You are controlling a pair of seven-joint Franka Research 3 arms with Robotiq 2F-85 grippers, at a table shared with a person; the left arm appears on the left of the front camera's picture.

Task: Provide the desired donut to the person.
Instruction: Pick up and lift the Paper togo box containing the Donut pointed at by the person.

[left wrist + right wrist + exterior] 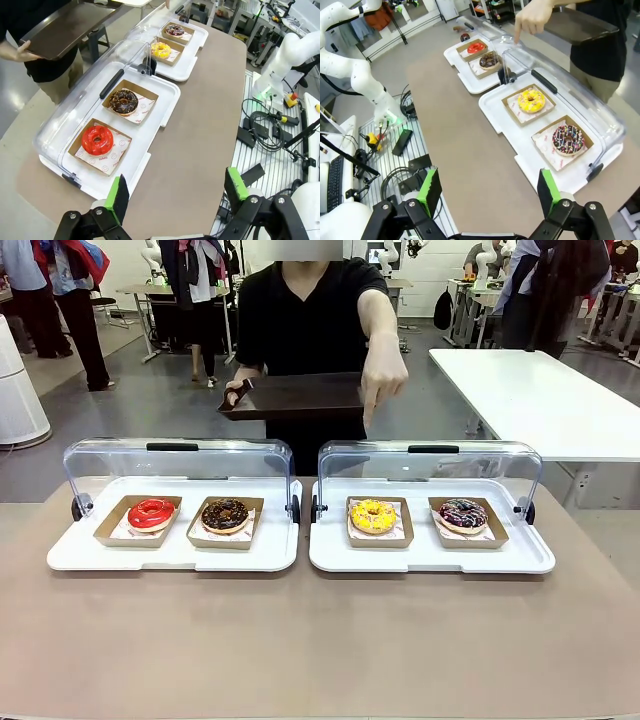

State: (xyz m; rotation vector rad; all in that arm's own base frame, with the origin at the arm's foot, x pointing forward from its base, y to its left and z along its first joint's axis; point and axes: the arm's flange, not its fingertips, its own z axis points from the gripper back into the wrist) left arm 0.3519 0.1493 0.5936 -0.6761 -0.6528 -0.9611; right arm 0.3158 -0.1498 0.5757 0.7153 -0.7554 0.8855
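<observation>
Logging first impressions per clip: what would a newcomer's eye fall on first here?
Four bright donuts: red donut and chocolate donut on the left white tray, yellow donut and sprinkled donut on the right white tray. Behind them the person's hand points down toward the yellow one; the other hand holds a dark tray.

Bright even light, perhaps warped edges
</observation>
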